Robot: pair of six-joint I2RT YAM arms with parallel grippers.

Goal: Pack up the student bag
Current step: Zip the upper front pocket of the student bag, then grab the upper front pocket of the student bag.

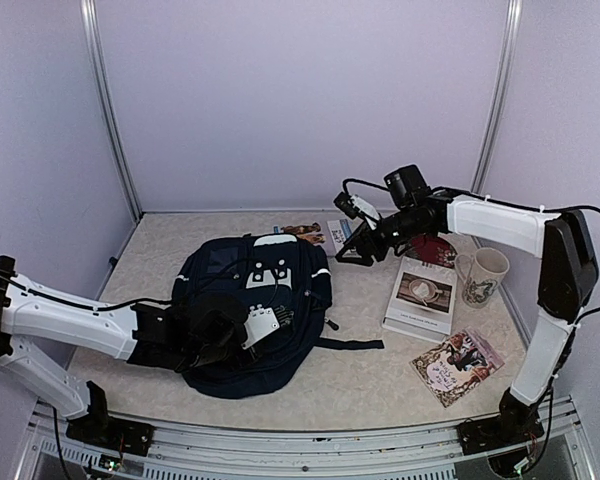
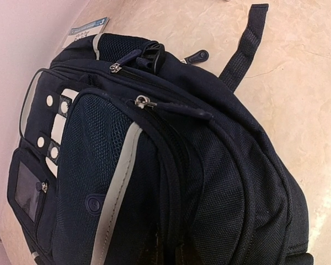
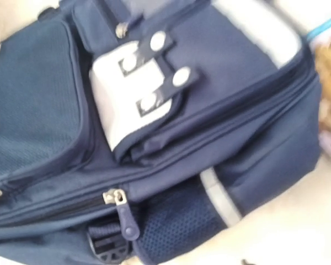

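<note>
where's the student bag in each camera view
top external: student bag sits centre-left, in the lower half.
left wrist: student bag fills the left and centre, close up.
right wrist: student bag fills nearly the whole frame.
shared landmark: white snap patch on the bag.

Top looks down; wrists seemingly close above student bag [image 1: 215,275]

The student bag [image 1: 220,270] shows deep navy with pale grey patches dotted white and a thin grey stripe, while the mug [image 1: 483,275] is cream with a greenish floral print, the book [image 1: 422,295] white around a brown latte picture, and the table [image 1: 360,385] mottled beige.
</note>
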